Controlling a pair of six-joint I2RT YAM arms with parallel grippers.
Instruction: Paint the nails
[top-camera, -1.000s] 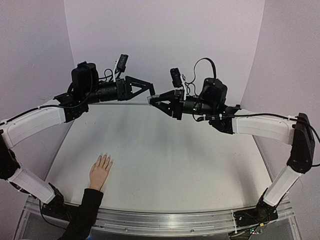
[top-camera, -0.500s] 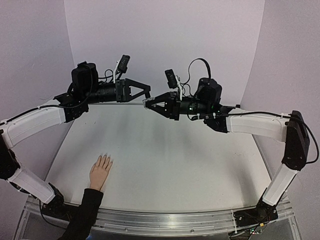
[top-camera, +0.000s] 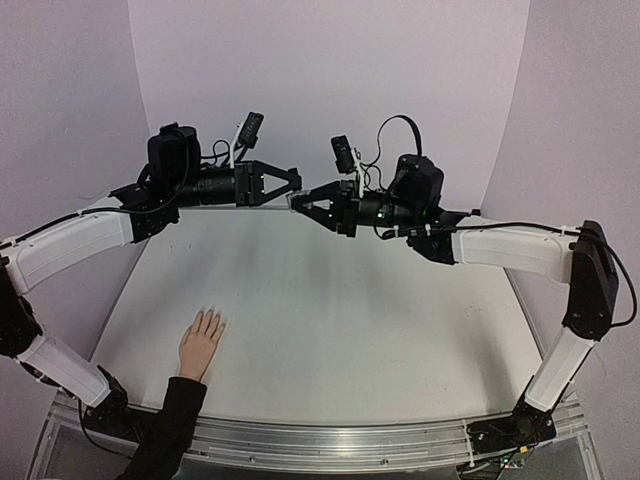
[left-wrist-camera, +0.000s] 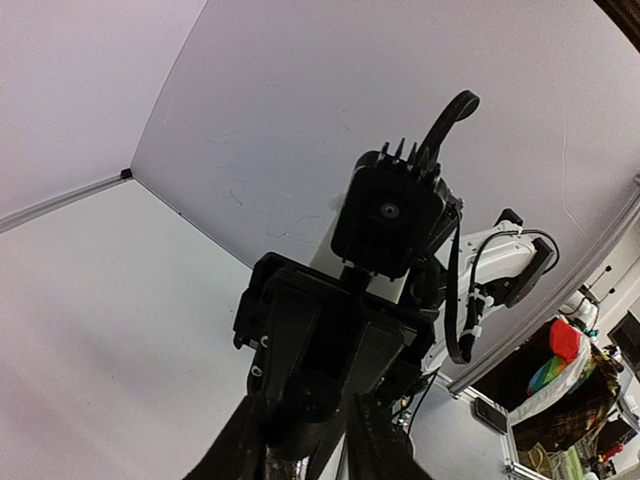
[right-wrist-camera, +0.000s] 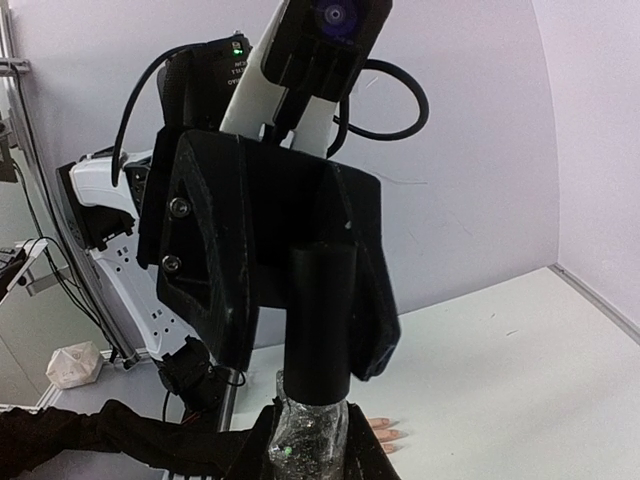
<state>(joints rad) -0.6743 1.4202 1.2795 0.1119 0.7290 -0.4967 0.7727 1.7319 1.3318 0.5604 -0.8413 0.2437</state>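
A robotics lab: left arm (top-camera: 70, 245) and right arm (top-camera: 520, 250) bolted to an aluminium rail (top-camera: 340, 440) at the white table's (top-camera: 330, 300) 6 o'clock edge, plain lilac backdrop walls (top-camera: 330, 70) from 9 to 3 o'clock, colourful clutter (left-wrist-camera: 570, 370) beyond.

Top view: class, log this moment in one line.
left gripper: around cap | right gripper: shut on bottle | hand: flat on table, untouched

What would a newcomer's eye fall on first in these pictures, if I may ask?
Most likely the mid-air meeting above the far middle of the table: the right gripper, shut on a small clear bottle, faces the left gripper, which straddles the bottle's black cap. Next, the pale mannequin-like hand in a black sleeve, lying fingers spread at the table's near left edge.
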